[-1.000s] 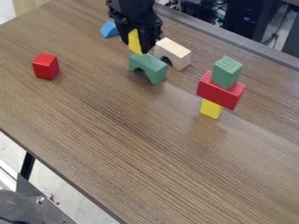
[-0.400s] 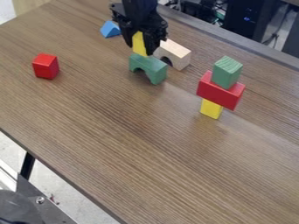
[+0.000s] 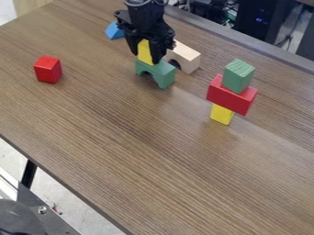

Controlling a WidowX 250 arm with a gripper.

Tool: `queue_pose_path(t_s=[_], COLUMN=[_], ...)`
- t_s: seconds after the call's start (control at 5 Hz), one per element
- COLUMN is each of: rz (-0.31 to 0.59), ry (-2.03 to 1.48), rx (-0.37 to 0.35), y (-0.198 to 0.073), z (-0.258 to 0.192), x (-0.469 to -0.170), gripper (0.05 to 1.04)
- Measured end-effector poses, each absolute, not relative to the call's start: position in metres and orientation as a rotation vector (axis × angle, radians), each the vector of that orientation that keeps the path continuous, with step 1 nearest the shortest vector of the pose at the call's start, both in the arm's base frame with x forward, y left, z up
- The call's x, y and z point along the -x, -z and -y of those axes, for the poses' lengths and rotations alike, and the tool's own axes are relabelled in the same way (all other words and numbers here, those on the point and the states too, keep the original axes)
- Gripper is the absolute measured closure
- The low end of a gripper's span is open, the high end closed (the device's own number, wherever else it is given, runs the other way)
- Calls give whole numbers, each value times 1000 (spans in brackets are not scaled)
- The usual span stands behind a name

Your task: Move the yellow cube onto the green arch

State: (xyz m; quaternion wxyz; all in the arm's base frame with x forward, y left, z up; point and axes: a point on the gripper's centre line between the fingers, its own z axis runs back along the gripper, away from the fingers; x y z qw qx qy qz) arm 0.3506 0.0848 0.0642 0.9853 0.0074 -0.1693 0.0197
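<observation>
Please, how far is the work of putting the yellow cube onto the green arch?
Nearly done, I judge. The yellow cube is at the top of the green arch, between the fingers of the end effector. Release and withdrawal remain.

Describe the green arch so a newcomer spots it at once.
On the wooden table, toward the far edge, the black tool hangs down. Directly below it sits the green arch, with a yellow block at its top; the neighbouring arch is pale wood.

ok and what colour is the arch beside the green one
That arch is plain pale wood, seen in the camera view.
</observation>
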Motion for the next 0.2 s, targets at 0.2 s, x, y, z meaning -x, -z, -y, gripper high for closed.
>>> queue_pose_path(t_s=[0.2], rz=[342], ry=[-50], rx=[-22], y=[-63], z=[-86], x=[-351], gripper=[452])
